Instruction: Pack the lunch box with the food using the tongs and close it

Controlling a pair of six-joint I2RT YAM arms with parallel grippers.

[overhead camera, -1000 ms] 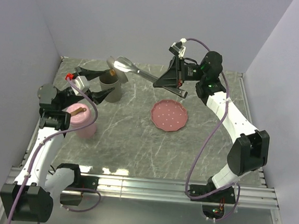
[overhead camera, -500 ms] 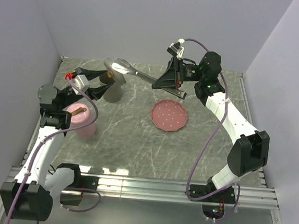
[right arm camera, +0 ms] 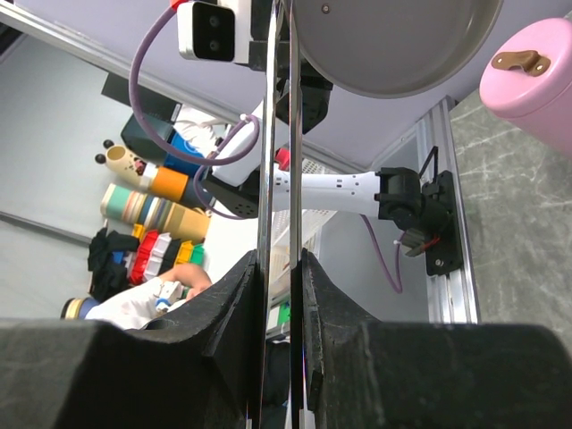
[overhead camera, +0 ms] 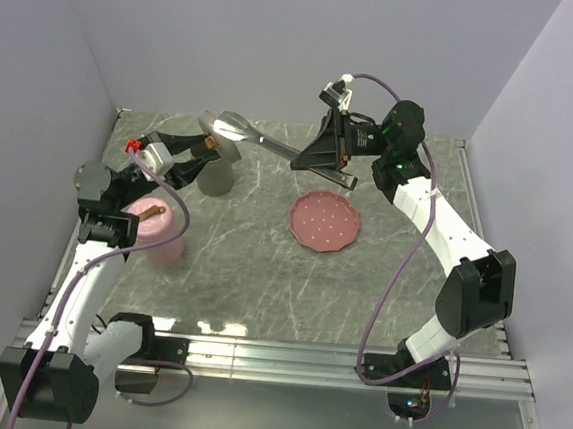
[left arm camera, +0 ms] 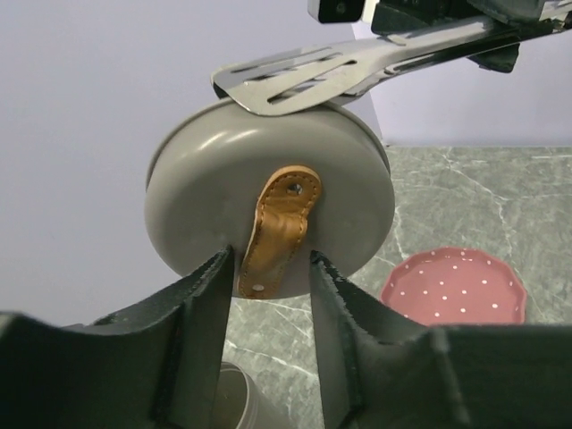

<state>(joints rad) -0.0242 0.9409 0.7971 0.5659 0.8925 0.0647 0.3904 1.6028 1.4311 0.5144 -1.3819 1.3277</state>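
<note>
2 weak holds carry the grey lid (left arm camera: 197,188), tilted mid-frame in the left wrist view: the tongs (left arm camera: 295,76), clamped in the right gripper (right arm camera: 279,264), only pinch its upper rim and the left gripper (left arm camera: 271,259) stands half-parted around the tan strap (left arm camera: 279,223), so it could drop

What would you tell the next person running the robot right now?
Left gripper: fingers either side of the tan strap on the grey lid, which is tilted up above the grey box. I can't tell if it grips.
Right gripper: shut on the tongs, tips at the lid's top edge.
Pink plate: bare. Pink box: lidded, by the left arm. No food in view.
Done: probably the packing, but the box's inside is hidden.
Left: put the lid on the grey box.
</note>
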